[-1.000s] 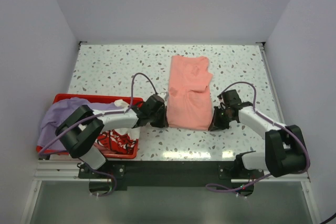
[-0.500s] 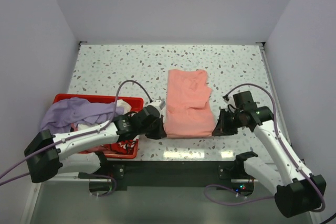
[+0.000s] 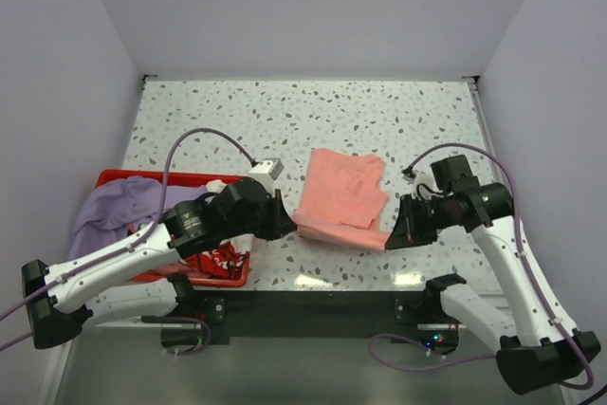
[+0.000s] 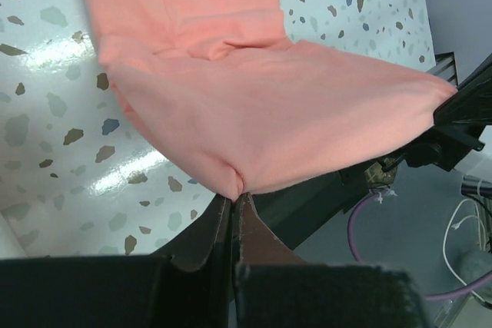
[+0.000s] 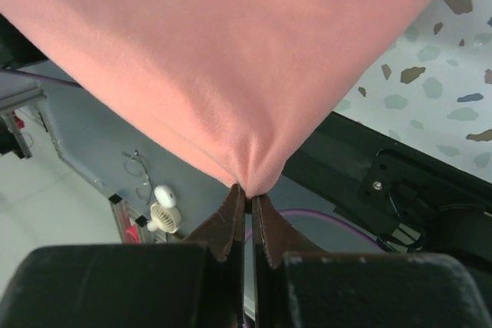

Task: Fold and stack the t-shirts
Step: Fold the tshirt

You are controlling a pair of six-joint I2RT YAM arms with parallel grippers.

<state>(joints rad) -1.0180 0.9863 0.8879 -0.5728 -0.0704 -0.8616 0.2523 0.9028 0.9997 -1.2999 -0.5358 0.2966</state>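
The salmon-pink t-shirt [image 3: 343,194] lies partly folded on the speckled table, its near edge lifted off the surface. My left gripper [image 3: 290,225] is shut on the shirt's near left corner [image 4: 234,182]. My right gripper [image 3: 393,236] is shut on the near right corner [image 5: 247,180]. The near hem hangs stretched between the two grippers above the table top. The lavender t-shirt [image 3: 119,204] and the white t-shirt with red print [image 3: 213,258] lie in the red crate.
The red crate [image 3: 123,178] stands at the near left of the table [image 3: 218,120]. The black front rail [image 3: 313,305] runs along the table's front edge. White walls enclose the table on three sides.
Both grippers have risen and pulled the shirt's near edge up and toward the front. The shirt's far end has slid nearer along the table.
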